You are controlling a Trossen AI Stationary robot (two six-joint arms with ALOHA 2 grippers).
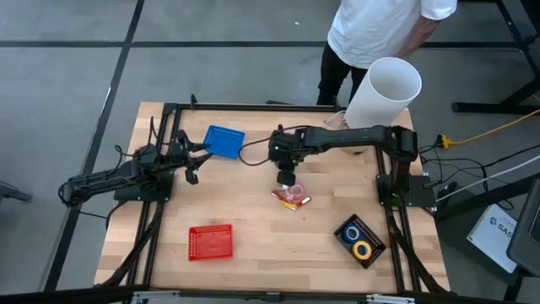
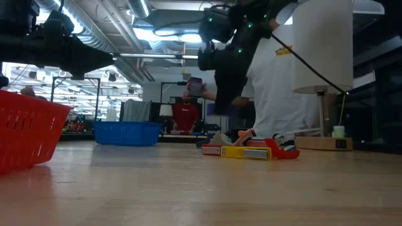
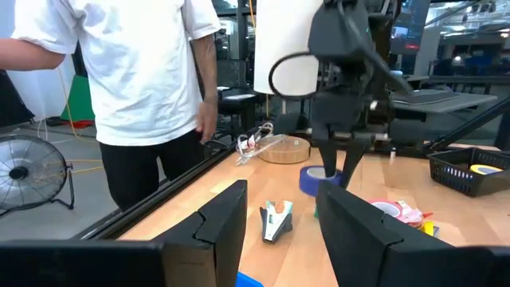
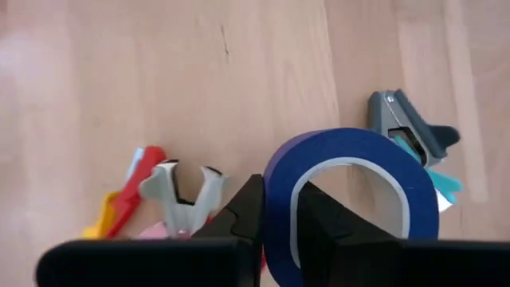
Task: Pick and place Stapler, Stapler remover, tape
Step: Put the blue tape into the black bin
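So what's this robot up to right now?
It is sorting desk items on a wooden table. The right gripper has its fingers pinched on the wall of a blue tape roll, over the middle of the table beside a small pile of staplers and other desk items. The left gripper waits open near the blue basket. A red basket and a black tray with tape rolls in it sit nearer the front. A person in a white shirt stands behind the table.

A blue tape roll (image 4: pixel 351 199) is held in the air, its wall pinched between the right gripper (image 4: pixel 279 219) fingers near the worktop's middle. Two stapler removers lie close by: a pale one (image 4: pixel 182 191) and a grey-and-teal one (image 4: pixel 414 139). Red and yellow staplers (image 2: pixel 251 150) lie beside them.
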